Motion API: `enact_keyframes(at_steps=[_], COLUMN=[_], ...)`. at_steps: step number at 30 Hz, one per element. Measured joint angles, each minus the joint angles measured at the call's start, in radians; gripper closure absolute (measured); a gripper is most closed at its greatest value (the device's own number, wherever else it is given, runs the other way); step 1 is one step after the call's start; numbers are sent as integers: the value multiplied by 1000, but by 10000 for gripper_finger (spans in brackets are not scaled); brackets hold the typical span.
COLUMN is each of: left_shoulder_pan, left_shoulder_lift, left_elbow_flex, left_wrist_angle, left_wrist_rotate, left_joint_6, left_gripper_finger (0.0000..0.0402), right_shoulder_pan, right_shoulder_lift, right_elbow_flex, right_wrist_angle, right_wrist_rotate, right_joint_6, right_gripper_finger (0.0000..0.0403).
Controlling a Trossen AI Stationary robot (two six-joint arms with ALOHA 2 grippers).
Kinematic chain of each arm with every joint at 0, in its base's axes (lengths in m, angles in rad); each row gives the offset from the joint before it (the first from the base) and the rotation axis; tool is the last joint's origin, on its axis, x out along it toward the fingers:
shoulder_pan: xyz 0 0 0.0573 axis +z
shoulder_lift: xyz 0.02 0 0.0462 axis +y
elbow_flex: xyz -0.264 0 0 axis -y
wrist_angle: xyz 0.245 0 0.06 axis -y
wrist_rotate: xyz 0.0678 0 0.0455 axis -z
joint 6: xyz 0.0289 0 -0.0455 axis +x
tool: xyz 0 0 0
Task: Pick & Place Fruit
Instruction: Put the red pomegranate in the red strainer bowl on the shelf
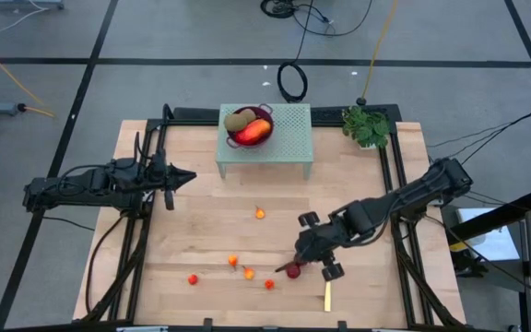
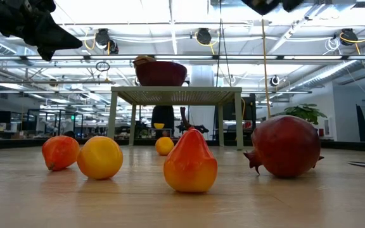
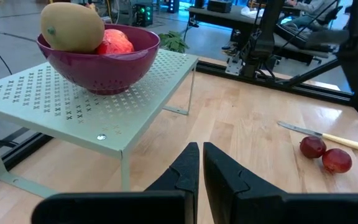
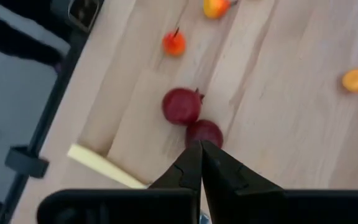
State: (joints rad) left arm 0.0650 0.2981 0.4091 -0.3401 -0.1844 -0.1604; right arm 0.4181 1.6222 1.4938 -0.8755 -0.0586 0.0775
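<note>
Dark and pressed together, the left gripper is being held above the table's left side. Orange-red balls are being left scattered along the near edge. The right gripper, fingers closed empty, is being poised over two dark red fruits.

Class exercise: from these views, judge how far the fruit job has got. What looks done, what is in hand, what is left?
Done: the bowl on the green rack holds two brown ovals and a red-orange fruit. In hand: nothing; the right gripper, shut, hovers by two dark red fruits. The left gripper waits, shut, near the rack. Left: those two and five small orange-red fruits on the table.
</note>
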Motion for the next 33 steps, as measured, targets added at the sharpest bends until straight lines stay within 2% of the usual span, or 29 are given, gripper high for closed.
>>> enact_keyframes(at_steps=[5,9,16,25,33], left_shoulder_pan=[0,0,0,0,0], left_shoulder_lift=[0,1,1,1,1], left_elbow_flex=[0,0,0,0,0], left_wrist_angle=[0,0,0,0,0], left_wrist_rotate=[0,0,0,-1,-1], left_joint_6=[0,-1,-6,-31,-31], left_gripper_finger=[380,380,380,380,380], right_shoulder_pan=[3,3,2,-12,-32], right_shoulder_lift=[0,0,0,0,0], right_elbow_flex=[-71,-111,-163,-260,-363], right_wrist_angle=[52,92,169,368,452], right_wrist_rotate=[3,1,-35,-85,-99], right_joint_6=[-12,-13,-58,-77,-74], right_gripper_finger=[395,369,282,158,91])
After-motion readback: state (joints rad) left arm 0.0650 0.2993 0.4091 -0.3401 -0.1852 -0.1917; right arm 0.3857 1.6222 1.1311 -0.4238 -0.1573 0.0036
